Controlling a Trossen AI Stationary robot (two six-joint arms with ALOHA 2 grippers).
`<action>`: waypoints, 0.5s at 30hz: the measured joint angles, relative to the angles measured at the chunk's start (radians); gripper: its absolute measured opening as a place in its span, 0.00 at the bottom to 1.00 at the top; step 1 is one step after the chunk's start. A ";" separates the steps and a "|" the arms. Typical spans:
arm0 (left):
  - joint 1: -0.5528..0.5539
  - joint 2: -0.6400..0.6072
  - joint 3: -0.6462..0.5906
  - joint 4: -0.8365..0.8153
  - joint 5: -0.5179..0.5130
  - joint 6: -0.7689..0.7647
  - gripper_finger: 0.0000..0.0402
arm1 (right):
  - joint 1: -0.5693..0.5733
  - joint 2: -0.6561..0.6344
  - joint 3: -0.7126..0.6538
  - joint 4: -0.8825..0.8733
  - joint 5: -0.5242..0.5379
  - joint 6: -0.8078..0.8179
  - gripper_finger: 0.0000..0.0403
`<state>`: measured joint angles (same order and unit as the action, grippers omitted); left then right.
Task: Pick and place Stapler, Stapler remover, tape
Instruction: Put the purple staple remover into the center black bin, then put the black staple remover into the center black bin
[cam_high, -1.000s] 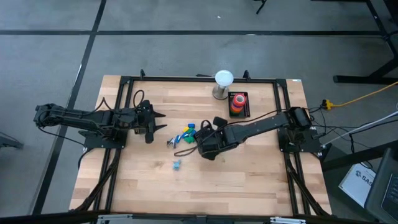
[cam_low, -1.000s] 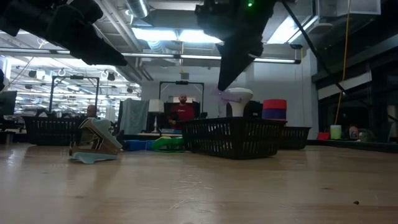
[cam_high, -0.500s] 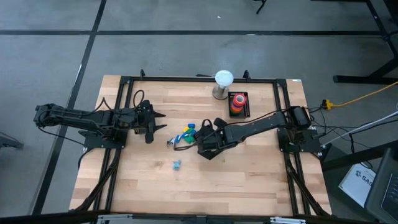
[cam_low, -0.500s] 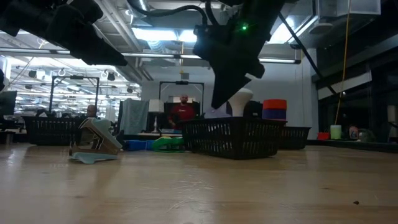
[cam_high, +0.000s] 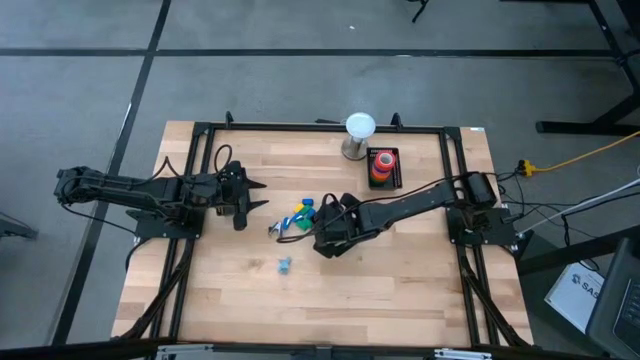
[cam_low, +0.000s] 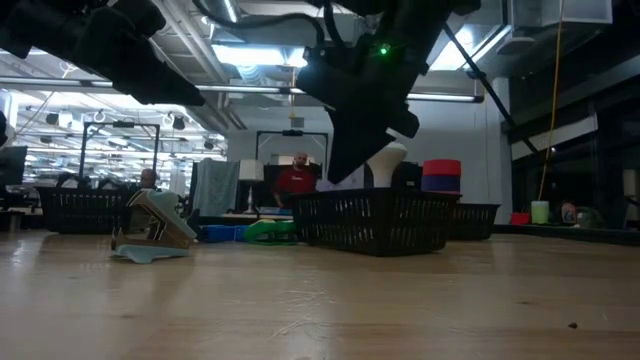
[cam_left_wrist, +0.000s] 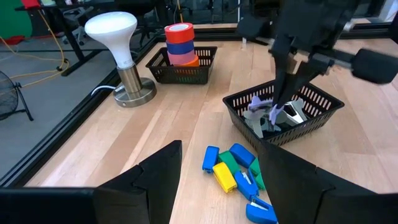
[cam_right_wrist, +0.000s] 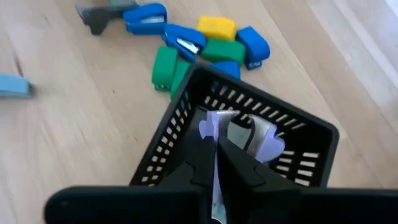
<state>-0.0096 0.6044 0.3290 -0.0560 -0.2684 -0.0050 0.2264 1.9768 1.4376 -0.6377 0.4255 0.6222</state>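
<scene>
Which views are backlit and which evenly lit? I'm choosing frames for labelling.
Low view: bright ceiling lights behind turn the right gripper and the black basket below it into silhouettes. Left wrist view: even light, colours of the tape rolls and staplers read plainly. High view: even, faint shadows on the table by the waiting left gripper.

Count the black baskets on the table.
2: one basket beside the lamp holds stacked tape; the other sits mid-table under the right end effector.
</scene>
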 joint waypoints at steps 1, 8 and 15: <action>0.000 0.000 0.000 0.000 0.000 0.000 0.52 | 0.000 0.002 0.000 -0.001 0.000 0.000 0.06; 0.000 0.000 0.000 0.000 0.000 0.000 0.52 | 0.004 0.002 0.000 0.013 0.025 0.002 0.14; 0.000 0.000 0.000 -0.001 0.000 0.000 0.52 | 0.009 0.002 0.000 0.016 0.027 -0.002 0.26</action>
<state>-0.0095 0.6044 0.3290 -0.0566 -0.2682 -0.0048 0.2353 1.9785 1.4372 -0.6221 0.4522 0.6205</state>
